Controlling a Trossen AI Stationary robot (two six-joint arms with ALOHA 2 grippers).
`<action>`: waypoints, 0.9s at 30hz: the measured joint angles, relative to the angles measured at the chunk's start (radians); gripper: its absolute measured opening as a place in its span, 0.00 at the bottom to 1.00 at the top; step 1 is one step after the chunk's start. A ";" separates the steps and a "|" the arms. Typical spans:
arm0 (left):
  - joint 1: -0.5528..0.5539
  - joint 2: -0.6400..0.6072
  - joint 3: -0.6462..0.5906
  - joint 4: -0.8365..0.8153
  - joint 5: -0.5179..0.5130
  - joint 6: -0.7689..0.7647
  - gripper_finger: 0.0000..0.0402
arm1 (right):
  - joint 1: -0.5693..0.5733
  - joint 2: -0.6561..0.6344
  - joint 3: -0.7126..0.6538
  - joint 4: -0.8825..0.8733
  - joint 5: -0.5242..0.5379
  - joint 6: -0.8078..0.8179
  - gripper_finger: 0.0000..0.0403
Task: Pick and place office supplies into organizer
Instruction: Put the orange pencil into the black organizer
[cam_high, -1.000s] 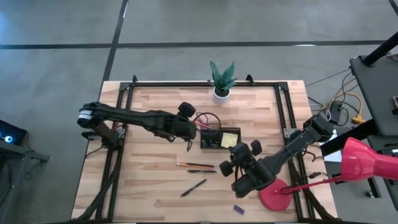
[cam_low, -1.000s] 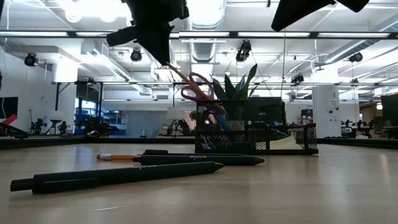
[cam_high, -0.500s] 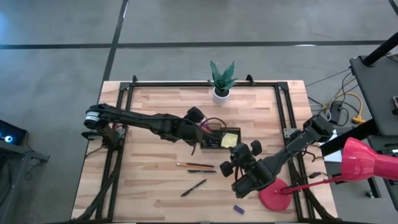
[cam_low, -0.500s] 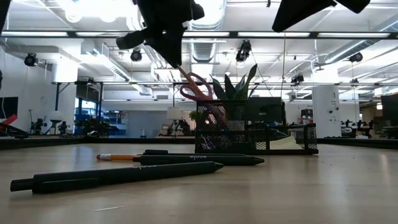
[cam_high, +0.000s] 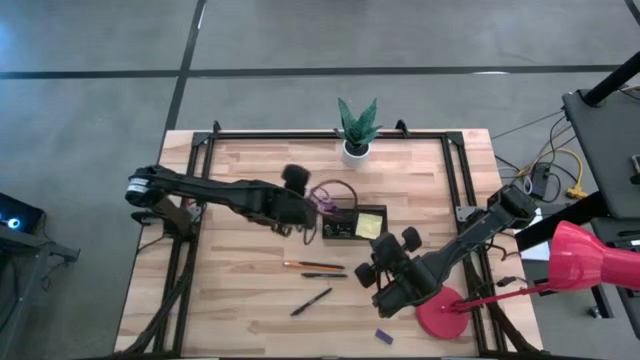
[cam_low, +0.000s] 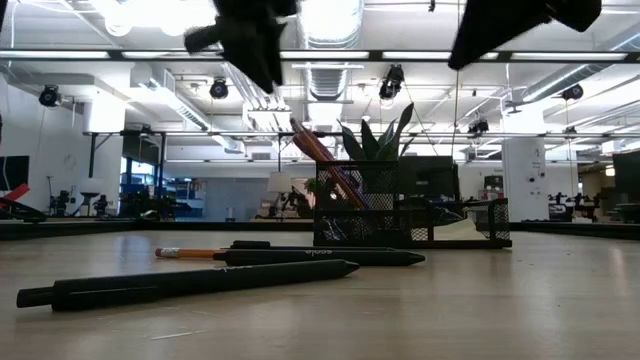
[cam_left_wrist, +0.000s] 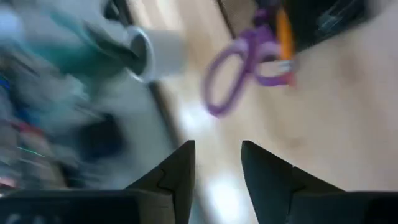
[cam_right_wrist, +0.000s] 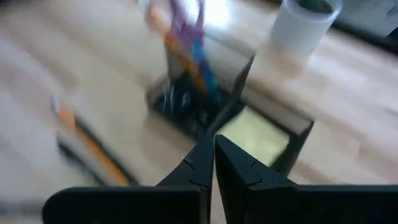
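Left gripper (cam_high: 312, 205) sits just left of the organizer (cam_high: 353, 222), fingers parted with nothing between them; wrist view shows the gap clear and the purple-handled scissors (cam_left_wrist: 249, 68) ahead, free of it. Looks like a release, so the arm can go for another item. Scissors (cam_high: 330, 195) stand tilted in the organizer's left compartment, handles leaning out over the wall, blades down inside the mesh. Right compartment holds the yellow sticky-note pad (cam_high: 369, 225), lying flat. On the table in front: orange pen (cam_high: 314, 265), black pen (cam_high: 323, 274) just beside it, another black pen (cam_high: 311, 301) apart, blue eraser (cam_high: 382, 336) near the lamp base (cam_high: 441, 316). Right gripper (cam_high: 385, 268) hovers right of the pens, fingers pressed together, empty, likely waiting.
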 joint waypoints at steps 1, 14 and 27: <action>-0.001 -0.011 0.000 -0.024 0.066 -0.116 0.29 | -0.002 0.000 -0.005 0.021 -0.048 -0.048 0.02; -0.023 -0.253 -0.540 0.329 0.668 -0.720 0.29 | -0.122 0.002 -0.249 0.611 -0.542 -0.424 0.02; -0.097 -0.419 -0.986 0.916 0.723 -0.784 0.05 | -0.244 0.005 -0.242 0.778 -0.698 -0.689 0.02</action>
